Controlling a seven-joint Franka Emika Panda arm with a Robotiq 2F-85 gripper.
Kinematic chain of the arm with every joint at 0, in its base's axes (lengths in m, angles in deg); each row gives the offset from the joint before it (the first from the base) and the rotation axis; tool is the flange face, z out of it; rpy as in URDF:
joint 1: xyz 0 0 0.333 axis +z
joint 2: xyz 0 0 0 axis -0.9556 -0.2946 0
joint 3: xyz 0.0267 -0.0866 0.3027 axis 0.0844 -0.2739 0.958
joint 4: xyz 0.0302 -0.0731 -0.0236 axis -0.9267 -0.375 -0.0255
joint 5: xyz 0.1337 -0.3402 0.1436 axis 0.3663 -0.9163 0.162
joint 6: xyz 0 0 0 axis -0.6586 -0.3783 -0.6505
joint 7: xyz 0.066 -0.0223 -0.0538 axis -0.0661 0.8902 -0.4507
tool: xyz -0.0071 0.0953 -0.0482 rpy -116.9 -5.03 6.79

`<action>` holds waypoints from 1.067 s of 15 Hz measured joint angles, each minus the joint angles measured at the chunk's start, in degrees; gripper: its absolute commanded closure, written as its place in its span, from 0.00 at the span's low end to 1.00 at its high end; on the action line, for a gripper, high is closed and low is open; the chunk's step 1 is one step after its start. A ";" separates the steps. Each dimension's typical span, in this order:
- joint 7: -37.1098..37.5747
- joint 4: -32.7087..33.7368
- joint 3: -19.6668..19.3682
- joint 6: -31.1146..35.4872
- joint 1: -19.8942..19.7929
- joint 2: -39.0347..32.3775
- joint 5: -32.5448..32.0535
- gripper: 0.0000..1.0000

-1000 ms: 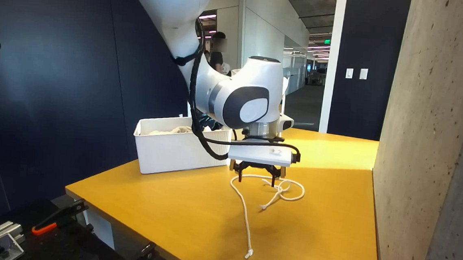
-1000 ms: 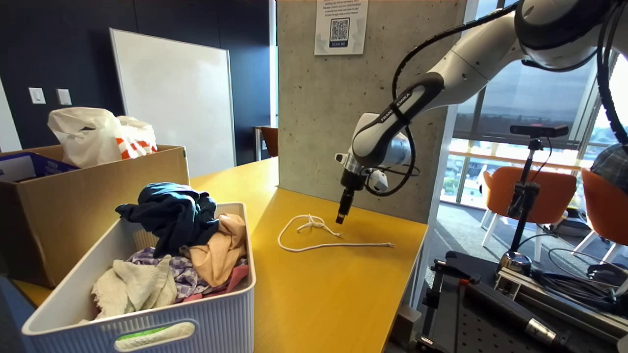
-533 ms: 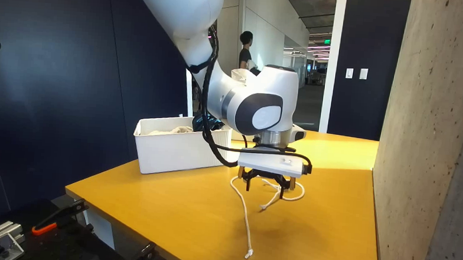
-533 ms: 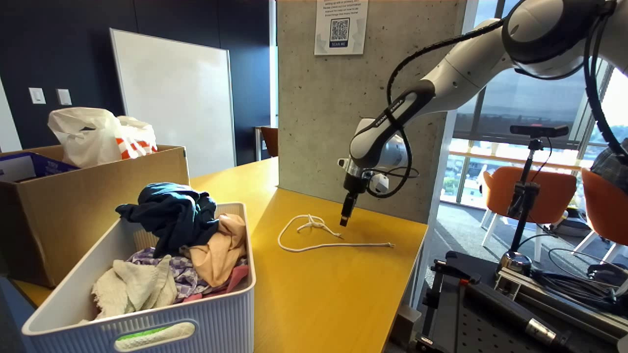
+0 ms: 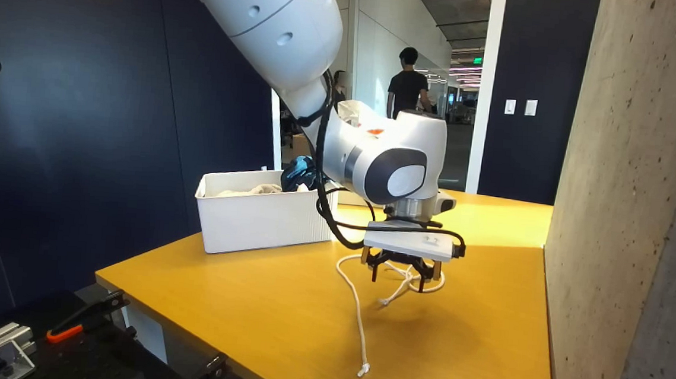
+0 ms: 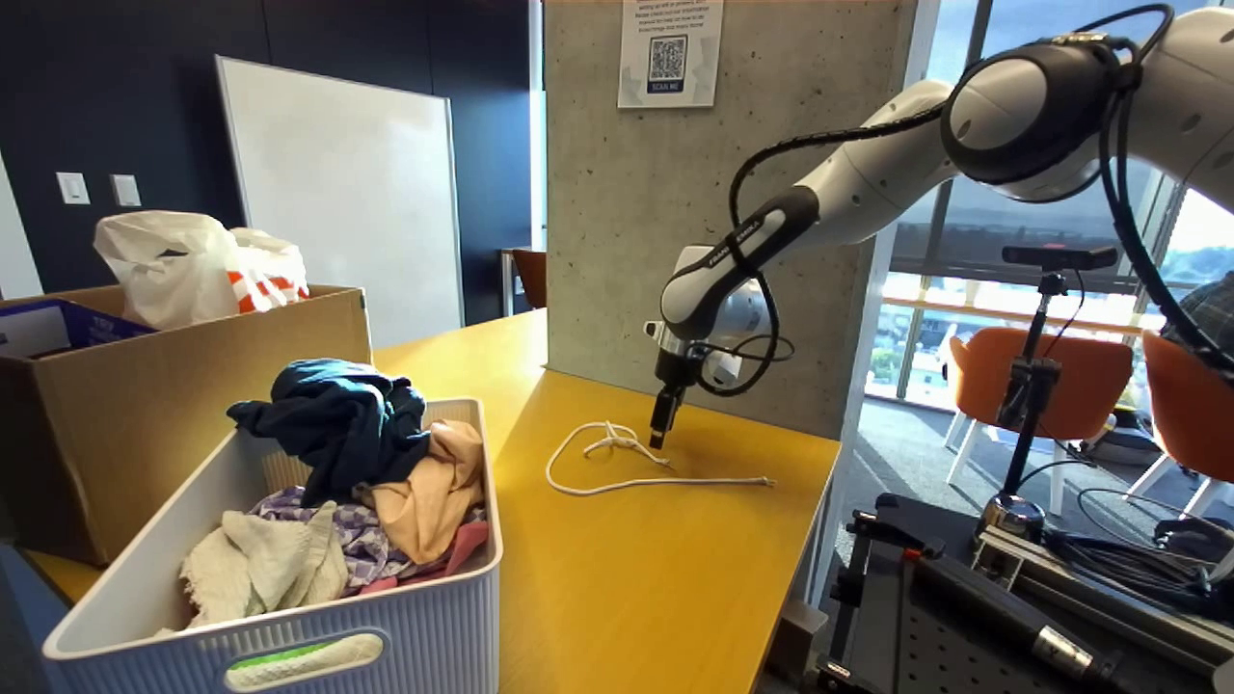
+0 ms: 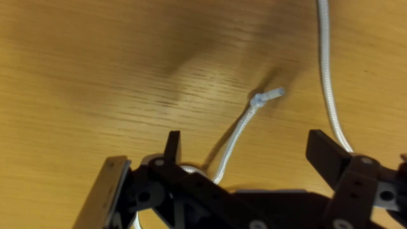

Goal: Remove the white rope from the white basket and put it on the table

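Observation:
The white rope [image 5: 359, 316] lies looped on the yellow-orange table [image 5: 282, 304], outside the basket. It shows whole in an exterior view [image 6: 675, 481], with a small tangle at its far end. The white basket [image 5: 264, 223] stands beside it and holds several cloths; it also shows in an exterior view [image 6: 434, 627]. My gripper [image 5: 397, 284] points down over the rope's tangled part, a little above the table. In the wrist view the gripper [image 7: 243, 140] is open and empty. A knotted rope end [image 7: 232, 143] runs between the fingers' lines of sight; part is hidden behind the left finger.
A tan cardboard box [image 6: 212, 405] with plastic bags [image 6: 169, 275] stands behind the basket. A concrete pillar [image 6: 723, 241] rises at the table's edge. Clamps and a black cart [image 6: 945, 617] are beside the table. A person [image 5: 407, 90] is in the background.
My gripper has moved lower and rightward in an exterior view, over the rope's tangled part, staying open. The rope and basket have not moved. A person has walked in the background.

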 measured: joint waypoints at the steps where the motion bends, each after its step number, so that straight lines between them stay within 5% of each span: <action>1: 0.00 1.27 -0.01 -0.28 0.22 -0.93 0.00 0.00; 7: 0.00 6.07 -0.04 -0.97 1.63 -5.64 0.00 0.00; 9: 0.01 6.88 -0.06 -0.97 1.90 -6.55 0.00 0.28; 16: 0.01 7.89 -1.14 -0.80 2.00 -6.74 0.00 0.81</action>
